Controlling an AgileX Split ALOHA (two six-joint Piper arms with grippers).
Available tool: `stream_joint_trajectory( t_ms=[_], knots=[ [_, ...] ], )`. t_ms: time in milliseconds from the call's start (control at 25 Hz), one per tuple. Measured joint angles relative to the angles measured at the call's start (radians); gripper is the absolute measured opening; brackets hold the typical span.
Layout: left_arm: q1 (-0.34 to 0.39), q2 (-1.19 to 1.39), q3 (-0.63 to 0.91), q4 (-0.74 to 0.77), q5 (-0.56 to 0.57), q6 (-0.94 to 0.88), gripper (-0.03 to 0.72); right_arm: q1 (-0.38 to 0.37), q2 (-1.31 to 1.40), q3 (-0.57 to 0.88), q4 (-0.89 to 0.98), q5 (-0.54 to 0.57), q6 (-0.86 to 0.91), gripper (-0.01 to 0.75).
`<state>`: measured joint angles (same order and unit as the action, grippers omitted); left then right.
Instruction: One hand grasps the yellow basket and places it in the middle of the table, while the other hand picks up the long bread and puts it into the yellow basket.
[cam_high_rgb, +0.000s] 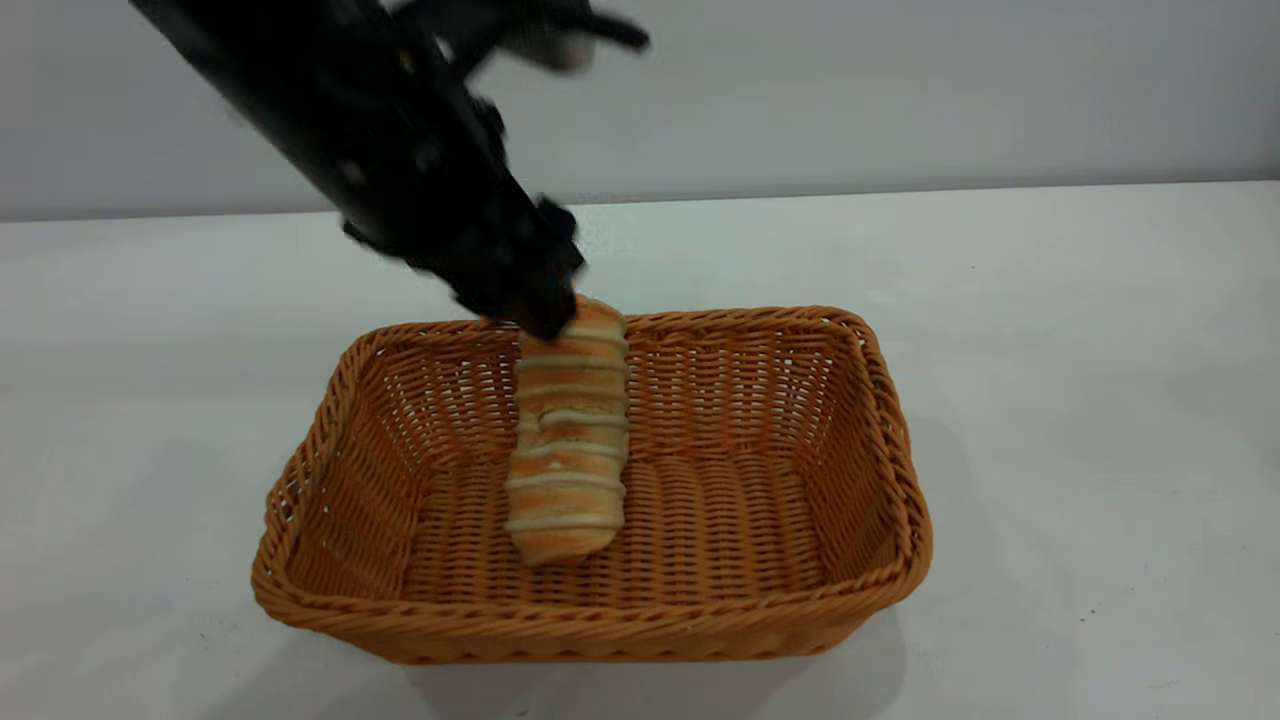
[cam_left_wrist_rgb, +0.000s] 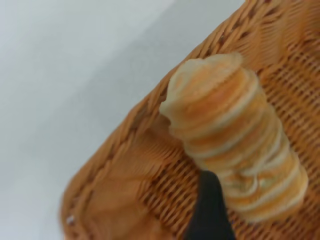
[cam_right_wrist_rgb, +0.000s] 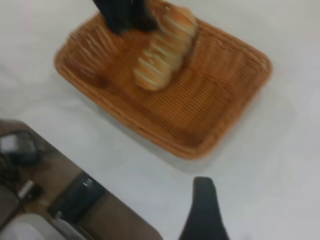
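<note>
from the left of the exterior view, our left gripper (cam_high_rgb: 535, 310) reaches down over the far rim of the yellow basket (cam_high_rgb: 880, 400), its fingers open at the upper end of the long bread (cam_high_rgb: 570, 440). the loaf stands tilted, its lower end touching the woven floor. the basket sits around mid-table (cam_high_rgb: 1100, 350), so we judge that step done. our right gripper (cam_right_wrist_rgb: 202, 210) hangs well apart above the table; we cannot tell how wide it is.
</note>
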<state>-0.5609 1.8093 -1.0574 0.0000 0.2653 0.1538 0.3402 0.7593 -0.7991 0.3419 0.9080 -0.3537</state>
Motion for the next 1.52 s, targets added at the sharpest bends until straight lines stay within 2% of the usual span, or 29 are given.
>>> stream_joint_trajectory(
  t_ms=[200,400,560,920,1160,1360,1520],
  knots=[
    [0.032,-0.179,0.0,0.02,0.14,0.006,0.561,0.0,-0.078,0.0,-0.081,0.095,0.073,0.589],
    [0.083,-0.372,0.001,0.02,0.291,0.007,0.531,0.0,-0.174,0.006,-0.124,0.173,0.121,0.589],
    [0.111,-0.523,0.002,0.021,0.416,0.007,0.53,0.0,-0.257,0.071,-0.146,0.187,0.151,0.589],
    [0.112,-0.789,0.005,0.023,0.716,0.006,0.53,0.0,-0.482,0.239,-0.282,0.188,0.29,0.589],
    [0.112,-0.975,0.125,0.023,0.755,-0.019,0.529,0.0,-0.621,0.316,-0.331,0.2,0.331,0.589],
    [0.112,-1.167,0.258,0.023,0.775,-0.062,0.529,0.0,-0.67,0.323,-0.332,0.208,0.334,0.589],
    [0.112,-1.329,0.345,0.022,0.833,-0.086,0.529,0.0,-0.67,0.323,-0.332,0.208,0.335,0.589]
  ],
)
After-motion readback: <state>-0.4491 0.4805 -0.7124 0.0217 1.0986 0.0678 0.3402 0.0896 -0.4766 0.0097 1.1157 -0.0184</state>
